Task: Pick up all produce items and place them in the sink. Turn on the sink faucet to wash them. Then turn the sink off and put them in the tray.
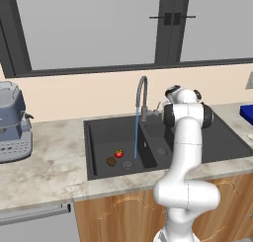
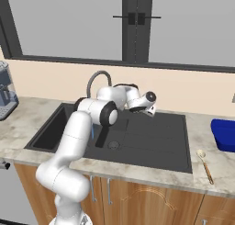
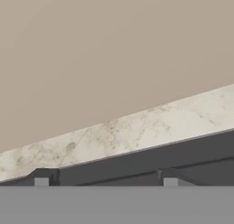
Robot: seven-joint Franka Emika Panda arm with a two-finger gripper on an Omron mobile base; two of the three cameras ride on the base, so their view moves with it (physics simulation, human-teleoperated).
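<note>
The arm arches over the sink (image 1: pixel 94 152), elbow high by the faucet (image 1: pixel 142 95), the gripper (image 3: pixel 106 181) facing the back rim with fingers apart and empty, while water streams onto the left basin holding tomato (image 1: pixel 118 153) and brown item (image 1: pixel 111 161).
</note>
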